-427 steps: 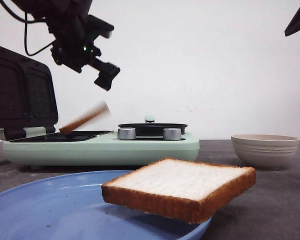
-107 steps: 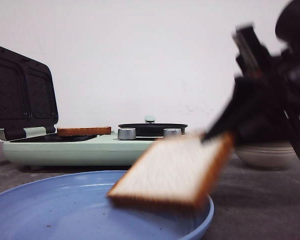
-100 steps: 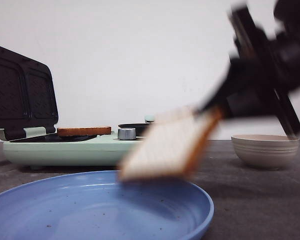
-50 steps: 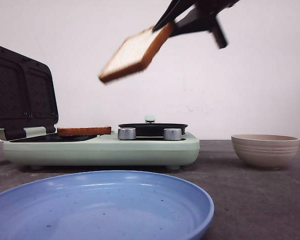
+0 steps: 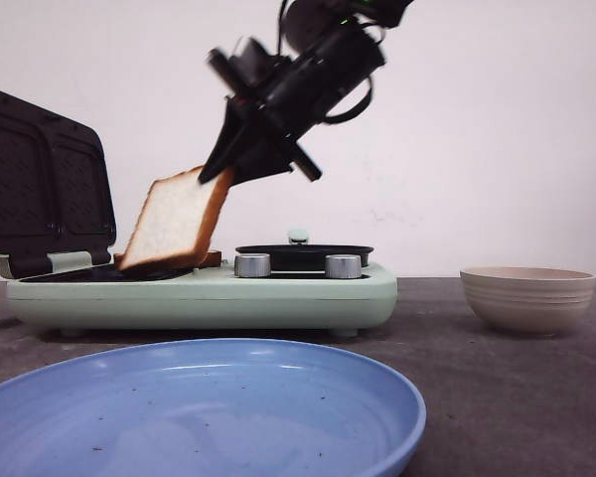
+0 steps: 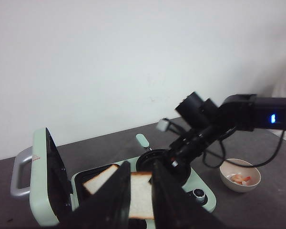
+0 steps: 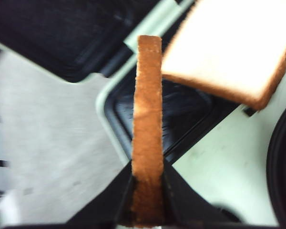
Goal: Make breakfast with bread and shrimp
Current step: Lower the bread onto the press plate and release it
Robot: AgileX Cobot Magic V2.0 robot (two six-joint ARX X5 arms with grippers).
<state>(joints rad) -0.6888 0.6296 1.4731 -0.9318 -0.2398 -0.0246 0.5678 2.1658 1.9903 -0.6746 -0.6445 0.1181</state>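
Note:
My right gripper [image 5: 228, 164] is shut on the crust edge of a bread slice [image 5: 176, 221], which hangs tilted with its lower edge at the open sandwich maker [image 5: 209, 293]. In the right wrist view the fingers [image 7: 174, 200] pinch that crust [image 7: 148, 119]. A second bread slice [image 7: 233, 47] lies on the dark plate below. My left gripper [image 6: 140, 200] hovers open and empty, high above the maker, both slices visible past it. The shrimp [image 6: 240, 178] lie in the beige bowl [image 5: 526, 298] at the right.
The maker's lid [image 5: 45, 184] stands raised at the far left. A small black pan [image 5: 303, 255] with two knobs sits on the maker's right half. A bare blue plate [image 5: 199, 407] fills the near foreground.
My right gripper lifted the slice off the blue plate, swung it up and to the left, and has now brought it down onto the sandwich maker. The blue plate is bare.

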